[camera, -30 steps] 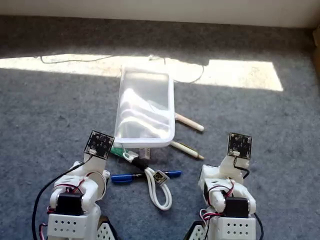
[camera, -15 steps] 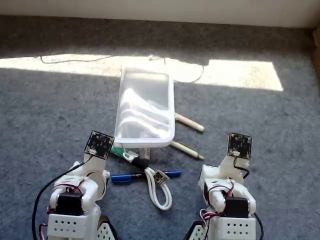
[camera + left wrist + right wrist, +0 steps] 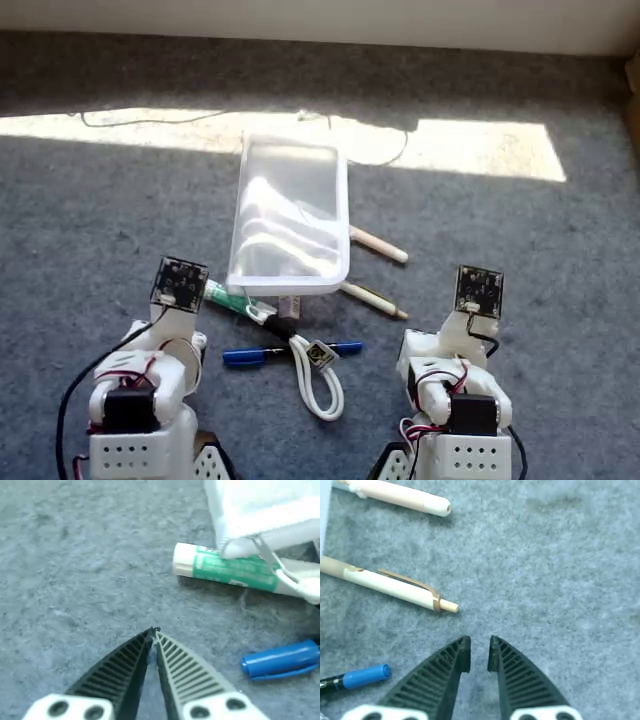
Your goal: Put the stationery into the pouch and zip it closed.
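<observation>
A translucent white pouch (image 3: pixel 290 220) lies flat on the grey carpet, its zipper pull (image 3: pixel 265 555) at the near corner. A green-and-white tube (image 3: pixel 230 570) rests against that corner, and a blue pen (image 3: pixel 290 352) lies nearer the arms. Two cream pens (image 3: pixel 378 244) (image 3: pixel 372 298) sit at the pouch's right side. My left gripper (image 3: pixel 152 632) is shut and holds nothing, hanging over bare carpet short of the tube. My right gripper (image 3: pixel 479 652) is all but shut, with a thin slit between its tips, just short of the nearer cream pen (image 3: pixel 390 586).
A white looped cord (image 3: pixel 318 385) with a small tag lies across the blue pen. A thin cable (image 3: pixel 140 121) runs along the sunlit strip behind the pouch. Open carpet spreads to the left and right of the arms.
The left arm's wrist has swung to the left, uncovering more of the green tube. The right arm and all the objects have stayed put.
</observation>
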### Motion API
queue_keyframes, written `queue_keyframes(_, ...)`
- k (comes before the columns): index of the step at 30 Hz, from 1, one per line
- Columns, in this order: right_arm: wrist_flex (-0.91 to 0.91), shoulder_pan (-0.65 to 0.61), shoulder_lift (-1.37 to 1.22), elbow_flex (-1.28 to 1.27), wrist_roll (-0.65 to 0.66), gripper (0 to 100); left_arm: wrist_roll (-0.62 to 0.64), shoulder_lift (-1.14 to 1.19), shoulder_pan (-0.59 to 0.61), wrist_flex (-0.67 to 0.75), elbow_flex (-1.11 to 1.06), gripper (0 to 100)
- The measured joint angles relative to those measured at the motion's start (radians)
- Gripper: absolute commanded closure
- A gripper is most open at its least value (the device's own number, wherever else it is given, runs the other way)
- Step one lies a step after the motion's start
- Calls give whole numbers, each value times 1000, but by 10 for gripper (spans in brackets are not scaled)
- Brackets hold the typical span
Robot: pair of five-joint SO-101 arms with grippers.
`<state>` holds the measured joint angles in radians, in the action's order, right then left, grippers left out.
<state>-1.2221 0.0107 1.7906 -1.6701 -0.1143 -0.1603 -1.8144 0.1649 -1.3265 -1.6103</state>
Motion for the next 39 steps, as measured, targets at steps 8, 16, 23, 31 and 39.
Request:
queue_keyframes(8, 0, 0, 0, 0, 0, 933, -51, -2, 170, 0, 51, 993)
queue_keyframes(16, 0, 0, 3, 41, 169, 933, -63, 0, 212, 0, 51, 993)
queue_keyframes(23, 101, 0, 2, 117, 296, 931, -63, 0, 212, 0, 51, 993)
queue_keyframes(31, 104, -89, 6, 345, 373, 930, -63, 0, 212, 0, 51, 993)
queue_keyframes(39, 6, -221, 11, 542, 377, 929, -63, 0, 212, 0, 51, 993)
